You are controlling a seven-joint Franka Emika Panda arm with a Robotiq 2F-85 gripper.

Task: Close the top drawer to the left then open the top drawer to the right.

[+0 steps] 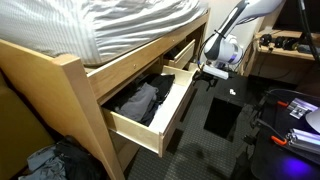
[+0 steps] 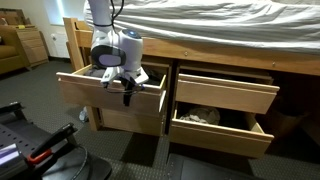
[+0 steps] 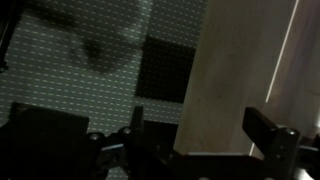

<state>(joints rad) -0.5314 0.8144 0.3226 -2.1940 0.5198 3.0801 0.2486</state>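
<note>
The top drawer to the left (image 2: 100, 92) is a wide pale-wood drawer under the bed, pulled well out, with dark clothes (image 1: 140, 100) inside. My gripper (image 2: 126, 92) is open at its front panel (image 1: 175, 100), and also shows in an exterior view (image 1: 212, 72). In the wrist view the open fingers (image 3: 200, 125) straddle the pale wood panel (image 3: 235, 70); I cannot tell whether they touch it. The top drawer to the right (image 2: 228, 92) stands partly pulled out above its lower twin (image 2: 222, 128), which is also out and holds pale items.
A striped mattress (image 1: 130, 25) lies on the bed frame above the drawers. Black floor mats (image 1: 225, 115) lie in front of the bed. Black equipment with red parts (image 2: 40, 150) stands near the drawers. Clothes (image 1: 40, 160) lie on the floor. A wooden dresser (image 2: 30, 45) stands behind.
</note>
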